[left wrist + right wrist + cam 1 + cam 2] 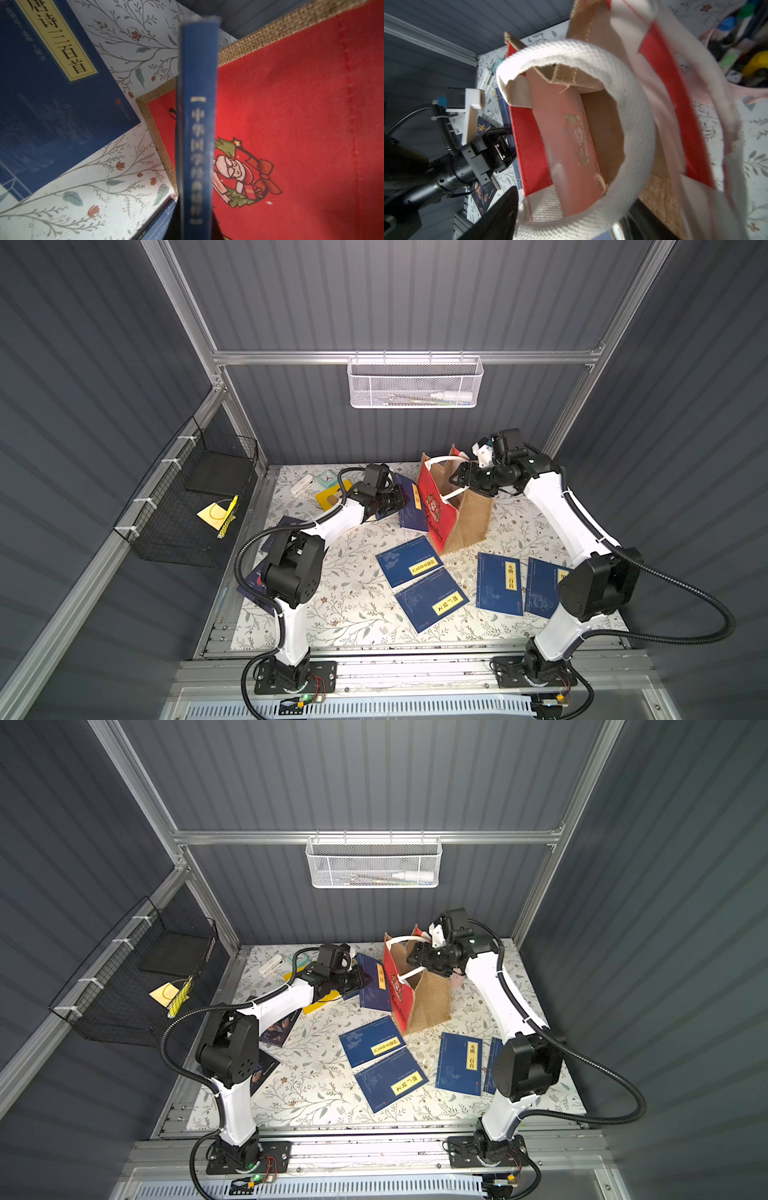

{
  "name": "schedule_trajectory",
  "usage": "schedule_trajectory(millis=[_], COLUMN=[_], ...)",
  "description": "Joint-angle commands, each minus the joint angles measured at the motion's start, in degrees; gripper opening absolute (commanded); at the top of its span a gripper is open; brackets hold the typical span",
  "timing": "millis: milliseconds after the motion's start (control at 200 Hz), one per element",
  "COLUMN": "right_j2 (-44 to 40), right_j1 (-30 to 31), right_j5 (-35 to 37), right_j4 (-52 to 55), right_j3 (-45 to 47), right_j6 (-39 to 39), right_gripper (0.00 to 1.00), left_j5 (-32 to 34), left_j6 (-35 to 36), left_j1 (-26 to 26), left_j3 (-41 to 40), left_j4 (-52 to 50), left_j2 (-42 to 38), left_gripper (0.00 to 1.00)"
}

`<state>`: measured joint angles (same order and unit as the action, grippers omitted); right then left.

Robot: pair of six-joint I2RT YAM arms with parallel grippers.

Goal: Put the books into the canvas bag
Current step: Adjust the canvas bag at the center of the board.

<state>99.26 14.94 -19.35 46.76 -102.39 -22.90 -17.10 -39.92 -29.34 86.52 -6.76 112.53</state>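
Overhead stereo; wrist cams near bag (291, 124)

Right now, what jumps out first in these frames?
The red-and-burlap canvas bag standing at the back of the table, with the right gripper at its mouth by the white handle. The left gripper holds a blue book beside the bag's red panel; four more blue books lie flat in front.

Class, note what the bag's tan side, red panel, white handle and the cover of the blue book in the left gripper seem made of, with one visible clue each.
Canvas bag tan side: coarse matte burlap, open weave visible. Red panel: felt-like cloth, fuzzy, stitched. White handle: thick woven webbing, probably cotton, ribbed texture. Blue book: likely coated paper, smooth; blurred.
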Motion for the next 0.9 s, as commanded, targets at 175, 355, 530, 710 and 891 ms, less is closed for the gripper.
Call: schedule_trajectory(millis=[175,355,530,710,891], right_j2=[2.28,1.93,1.86,3.86,6.59], right_j1=[13.61,15.74,12.78,0.10,-2.98], right_j5=[-4.16,-5.63,2.34,13.28,14.43], right_j4=[6.89,12.76,21.39,25.80,24.01], right_j3=[-13.43,-15.24,-21.21,-25.92,-25.92], right_j6=[16.23,19.14,19.55,13.58,14.76], right_gripper=[0.81,0.85,0.90,0.90,0.90], left_j5=[1.85,1.33,3.90,5.10,6.35], left_j6=[0.93,-0.59,2.64,2.93,3.25], left_j1=[1.44,7.41,10.10,9.26,3.47], left_j3=[1.04,-4.95,-6.11,0.42,9.65], left_j4=[-1.40,-1.72,-6.05,-6.96,-5.20], left_j2=[-2.50,-7.60,-12.07,-14.35,-12.52], left_gripper=[0.00,0.00,0.00,0.00,0.00])
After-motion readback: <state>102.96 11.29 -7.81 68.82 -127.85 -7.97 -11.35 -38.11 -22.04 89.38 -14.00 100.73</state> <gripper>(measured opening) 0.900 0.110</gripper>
